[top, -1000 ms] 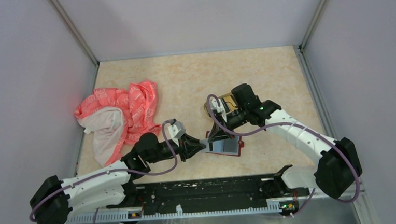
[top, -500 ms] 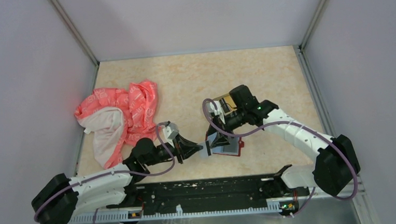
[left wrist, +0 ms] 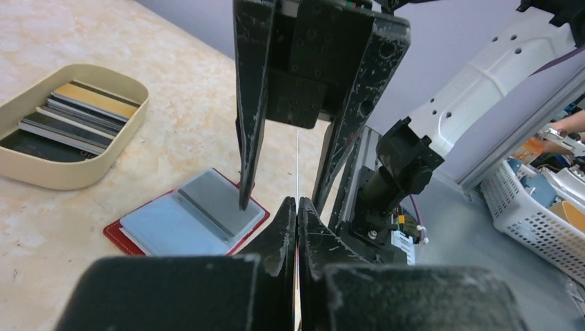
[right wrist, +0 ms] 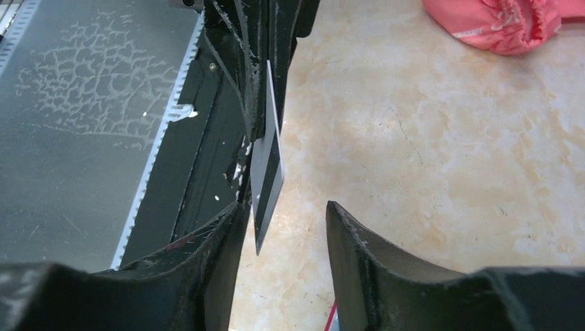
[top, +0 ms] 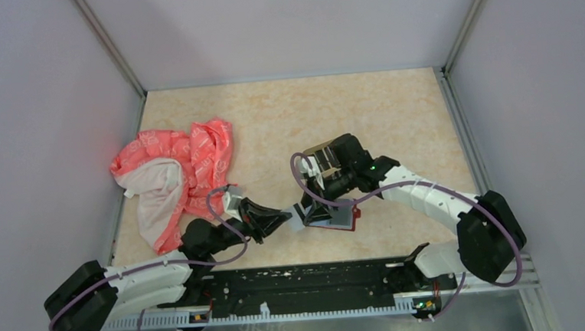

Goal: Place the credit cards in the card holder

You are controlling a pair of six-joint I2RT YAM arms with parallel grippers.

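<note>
My left gripper (left wrist: 297, 201) is shut on a credit card (right wrist: 268, 172), a grey card with a dark stripe, held on edge above the table. The card's free end reaches between the jaws of my right gripper (right wrist: 285, 205), which stands open with one finger close beside the card. Just below them the red card holder (left wrist: 186, 221) lies open on the table, its grey-blue sleeves facing up. From above, both grippers meet at the holder's (top: 337, 216) left edge. More credit cards (left wrist: 69, 117) lie in the oval tan tray (left wrist: 76, 176) beyond it.
A crumpled pink cloth (top: 175, 176) lies at the left of the table. The tan tray (top: 321, 150) is mostly hidden under my right arm in the top view. A black rail (top: 312, 283) runs along the near edge. A white basket (left wrist: 531, 207) stands beyond the table.
The right gripper opened and let go of the card while the left gripper shut on it. The left arm drew back to the left and the right gripper followed a little.
</note>
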